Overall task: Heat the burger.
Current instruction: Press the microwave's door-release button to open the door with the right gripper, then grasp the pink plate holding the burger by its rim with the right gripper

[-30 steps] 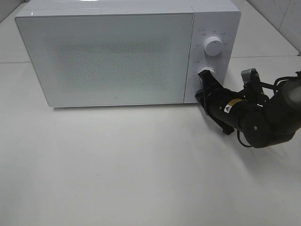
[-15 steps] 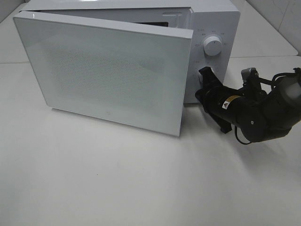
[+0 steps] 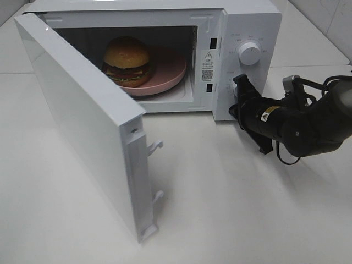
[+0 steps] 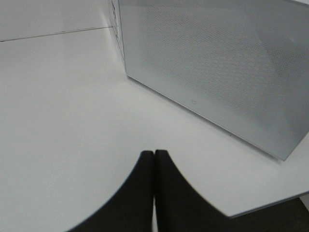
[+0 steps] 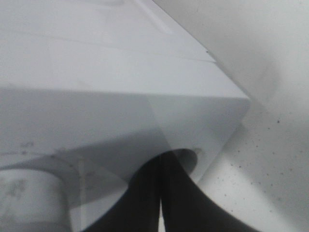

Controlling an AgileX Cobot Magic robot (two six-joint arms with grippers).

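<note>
A: Where's burger (image 3: 127, 59)?
B: Inside microwave (image 3: 253, 22), on pink plate (image 3: 168, 77) — door (image 3: 77, 126) swung wide, its edge jutting across table (image 3: 220, 209) on the left.
A: Grippers?
B: Both pinched together — right gripper (image 5: 161, 158) at control panel (image 3: 259, 71) lower corner, left gripper (image 4: 154, 153) above table beside door.

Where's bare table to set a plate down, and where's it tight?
Widest free patch: table in front of the microwave, between the open door and the right claw. Also bare left of the door. Tight: the cavity, mostly filled by the pink plate and burger, and the control panel, where the right claw sits.
</note>
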